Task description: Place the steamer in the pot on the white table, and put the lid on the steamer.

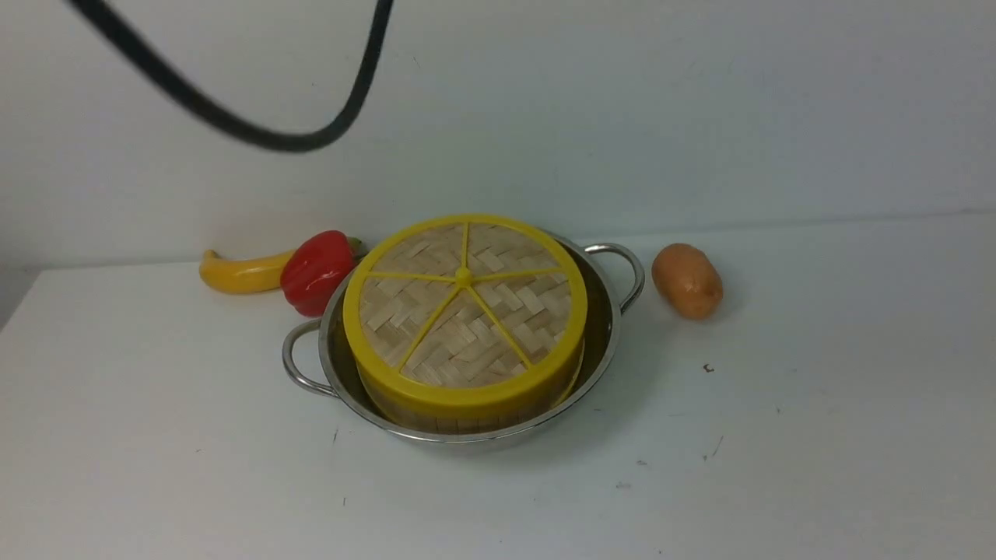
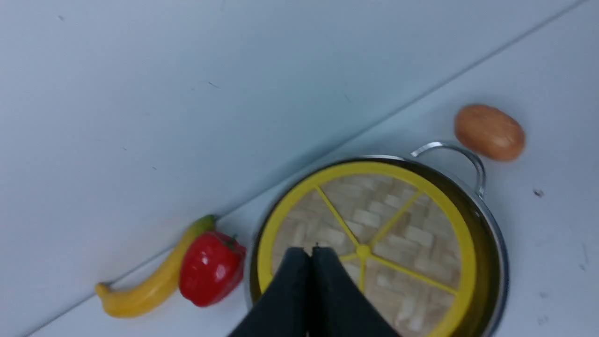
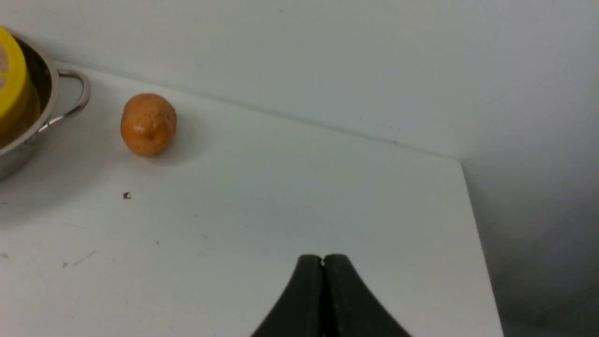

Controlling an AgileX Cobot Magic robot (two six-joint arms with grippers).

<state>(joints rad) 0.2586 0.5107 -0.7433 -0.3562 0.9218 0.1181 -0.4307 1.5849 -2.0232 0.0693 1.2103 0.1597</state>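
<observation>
White table (image 1: 817, 435) is carrying everything, and the pot (image 1: 601, 311) is sitting mid-table as the base of the stack. The steamer (image 1: 467, 420) is nesting inside it, leaving a gap on the potato (image 1: 687, 280) side. The lid (image 1: 467, 303) is resting flat on top, so it's looking pretty much done to me. Left gripper (image 2: 310, 252) is hanging above the lid, tips pressed together and gripping nothing. Right gripper (image 3: 323, 260) is doing the same over bare table.

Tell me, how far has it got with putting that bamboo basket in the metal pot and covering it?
It looks finished. Done: the steamer stands inside the pot on the white table, and the lid rests on top of the steamer. In hand: nothing; both arms' jaws are shut and empty. Left: apparently nothing, as far as these views show.
</observation>
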